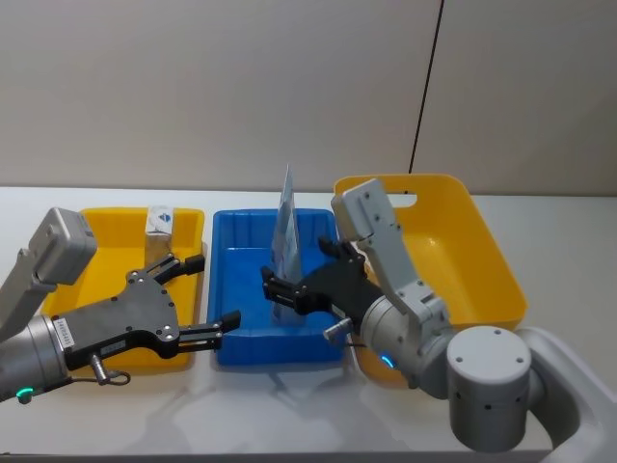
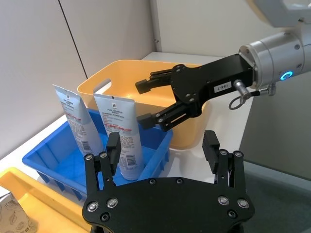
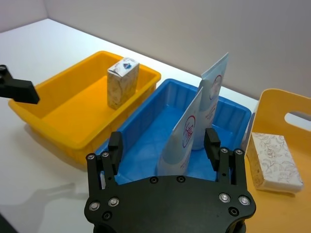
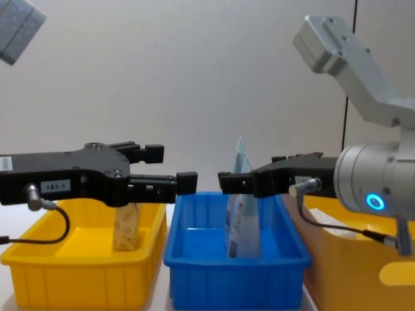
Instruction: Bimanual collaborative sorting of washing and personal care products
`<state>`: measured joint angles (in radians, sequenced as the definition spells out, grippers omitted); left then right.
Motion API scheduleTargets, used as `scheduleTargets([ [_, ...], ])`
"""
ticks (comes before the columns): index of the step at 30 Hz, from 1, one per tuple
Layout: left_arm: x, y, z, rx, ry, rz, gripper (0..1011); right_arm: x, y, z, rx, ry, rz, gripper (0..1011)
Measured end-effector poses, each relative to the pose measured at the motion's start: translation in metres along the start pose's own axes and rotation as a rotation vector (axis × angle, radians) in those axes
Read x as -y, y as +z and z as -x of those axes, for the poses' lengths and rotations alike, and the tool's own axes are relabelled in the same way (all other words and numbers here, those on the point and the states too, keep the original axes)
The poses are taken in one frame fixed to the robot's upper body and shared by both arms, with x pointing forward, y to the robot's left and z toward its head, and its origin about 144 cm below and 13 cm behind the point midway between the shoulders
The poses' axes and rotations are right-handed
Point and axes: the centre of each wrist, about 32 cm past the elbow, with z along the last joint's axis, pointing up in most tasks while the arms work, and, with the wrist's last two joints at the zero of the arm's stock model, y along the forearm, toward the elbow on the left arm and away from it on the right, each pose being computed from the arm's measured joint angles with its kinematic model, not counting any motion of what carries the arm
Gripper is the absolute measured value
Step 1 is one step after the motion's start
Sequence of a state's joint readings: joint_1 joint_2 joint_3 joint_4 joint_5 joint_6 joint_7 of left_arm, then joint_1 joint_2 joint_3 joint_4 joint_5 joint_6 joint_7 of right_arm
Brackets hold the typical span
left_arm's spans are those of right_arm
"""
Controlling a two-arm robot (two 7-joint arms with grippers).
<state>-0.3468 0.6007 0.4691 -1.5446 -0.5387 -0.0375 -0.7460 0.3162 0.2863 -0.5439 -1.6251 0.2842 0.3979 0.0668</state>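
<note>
Two thin light-blue pouches stand upright in the middle blue bin. A beige speckled pack stands at the far end of the left yellow bin. Another pack lies flat in the right yellow bin. My right gripper hovers open and empty over the blue bin, close beside the pouches. Open and empty too, my left gripper hangs above the gap between the left yellow bin and the blue bin.
The three bins sit side by side on a white table, with a plain wall behind. The right yellow bin is taller than the others and has a handle slot. Bare table lies in front of the bins.
</note>
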Motion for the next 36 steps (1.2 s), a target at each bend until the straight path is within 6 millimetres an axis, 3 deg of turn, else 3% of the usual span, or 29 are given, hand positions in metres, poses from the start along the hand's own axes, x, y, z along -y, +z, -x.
scheduleTargets([
  [22,0.0,0.0,0.0,0.0,0.0,0.0,1001,-0.022,-0.01,0.014,0.015,-0.088,0.029,1003],
  [36,0.0,0.0,0.0,0.0,0.0,0.0,1001,-0.033,-0.016,0.011,0.026,-0.121,0.046,1003],
])
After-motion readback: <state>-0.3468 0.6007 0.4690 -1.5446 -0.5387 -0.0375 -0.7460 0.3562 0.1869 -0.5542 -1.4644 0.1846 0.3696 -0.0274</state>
